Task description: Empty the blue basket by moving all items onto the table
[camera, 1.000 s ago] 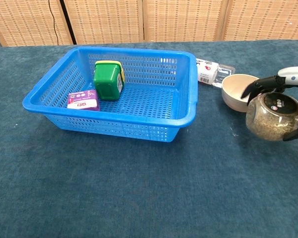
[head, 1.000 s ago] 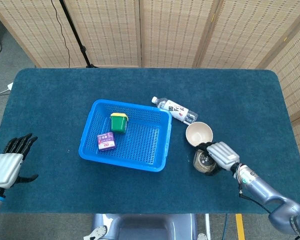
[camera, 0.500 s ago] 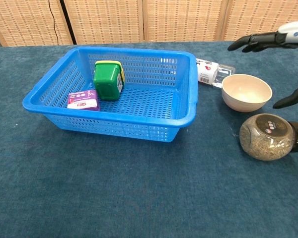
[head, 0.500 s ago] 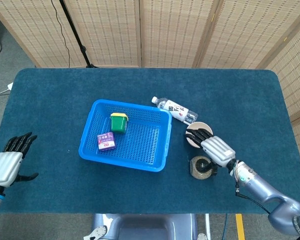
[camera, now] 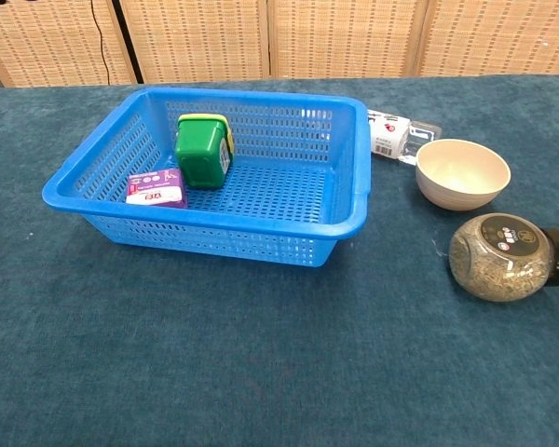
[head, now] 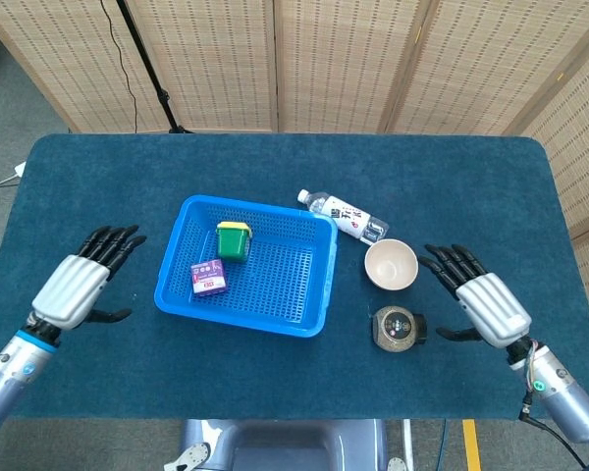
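Right hand: the right hand (head: 486,304) has let go of the seed jar (head: 397,327) and pulled back to the right of it; fingers (head: 450,262) released and spread, holding nothing, well clear of the jar

Left hand: the left hand (head: 77,288) has come in from the tabletop's near-left corner and now hovers just left of the blue basket (head: 307,319); fingers spread and empty, not touching the basket

Seed jar: lying on its side on the tabletop (head: 471,186), where a second ago it was in the right hand's grip; it sits just in front of the cream bowl (head: 391,264), apart from the basket

Already out: the jar, the bowl and the water bottle (head: 339,213) all rest on the cloth to the right of the basket; the bottle lies flat near the basket's far right corner

Left in the basket: the green box (head: 233,240) with its yellow lid lies toward the far left corner, and the purple packet (head: 208,277) lies flat just in front of it, by the left wall

What it means: one more item looks delivered, and I would judge the task a bit over halfway, with two things to go

Next, as I read it: both remaining items sit on the left side, so the left hand seems the natural one to reach in; the packet is low and flat against the mesh, so it may be the fiddlier pick
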Tool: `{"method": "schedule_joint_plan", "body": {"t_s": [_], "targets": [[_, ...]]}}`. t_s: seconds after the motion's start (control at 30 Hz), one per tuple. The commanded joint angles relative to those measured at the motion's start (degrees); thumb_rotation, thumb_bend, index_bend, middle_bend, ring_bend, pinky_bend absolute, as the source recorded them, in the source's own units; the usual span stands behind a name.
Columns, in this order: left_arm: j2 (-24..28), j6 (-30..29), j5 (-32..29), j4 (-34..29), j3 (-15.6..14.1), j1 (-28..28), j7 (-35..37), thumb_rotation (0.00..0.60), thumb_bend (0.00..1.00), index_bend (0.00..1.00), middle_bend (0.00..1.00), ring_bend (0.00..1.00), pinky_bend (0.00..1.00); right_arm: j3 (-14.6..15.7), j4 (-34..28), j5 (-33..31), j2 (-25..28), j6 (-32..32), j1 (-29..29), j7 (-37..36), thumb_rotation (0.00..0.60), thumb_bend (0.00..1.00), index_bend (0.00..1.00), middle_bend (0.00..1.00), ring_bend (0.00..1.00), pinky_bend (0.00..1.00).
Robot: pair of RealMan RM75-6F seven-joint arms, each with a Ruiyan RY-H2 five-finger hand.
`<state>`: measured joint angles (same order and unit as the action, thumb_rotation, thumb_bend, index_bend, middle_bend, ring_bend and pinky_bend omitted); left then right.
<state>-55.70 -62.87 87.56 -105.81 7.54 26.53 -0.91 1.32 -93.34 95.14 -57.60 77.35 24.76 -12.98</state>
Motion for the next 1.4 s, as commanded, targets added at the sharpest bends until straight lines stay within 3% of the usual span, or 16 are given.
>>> {"method": "schedule_joint_plan", "body": {"t_s": [0.03,0.27,0.6,1.07,1.27,1.4], "targets": [[-3.3,5.6,-2.6,0.3,3.1,5.7,-3.9,0.600,0.05,0.00,0.00,0.00,0.00,-0.2,4.3,-1.6,-2.5,6.0,-5.3,0.4,0.600,0.00,0.00,0.00,0.00,0.00],[-11.7,12.2,-12.4,5.4,5.9,13.3,-13.8,0.600,0.05,0.00,0.00,0.00,0.00,0.0,9.2,-4.5,-5.6,12.0,-11.7,-4.4,0.600,0.00,0.00,0.00,0.00,0.00],[-21.7,15.4,-27.5,15.5,6.4,19.7,-23.0,0.600,0.05,0.00,0.00,0.00,0.00,-1.2,14.6,-3.9,-7.1,13.3,-13.1,-7.4,0.600,0.00,0.00,0.00,0.00,0.00],[-33.0,18.9,-31.2,29.8,5.1,24.8,-21.6,0.600,0.05,0.00,0.00,0.00,0.01,-2.8,15.8,-4.6,-7.5,12.0,-13.3,-9.4,0.600,0.00,0.00,0.00,0.00,0.00],[-36.8,20.3,-32.7,34.6,5.0,26.7,-21.2,0.600,0.05,0.00,0.00,0.00,0.07,-3.3,16.2,-5.0,-7.8,10.8,-13.2,-9.6,0.600,0.00,0.00,0.00,0.00,0.00],[-38.9,20.7,-33.2,37.1,4.8,27.6,-21.4,0.600,0.05,0.03,0.01,0.03,0.17,-3.6,16.6,-5.3,-7.9,10.0,-13.1,-10.1,0.600,0.00,0.00,0.00,0.00,0.00]]}}
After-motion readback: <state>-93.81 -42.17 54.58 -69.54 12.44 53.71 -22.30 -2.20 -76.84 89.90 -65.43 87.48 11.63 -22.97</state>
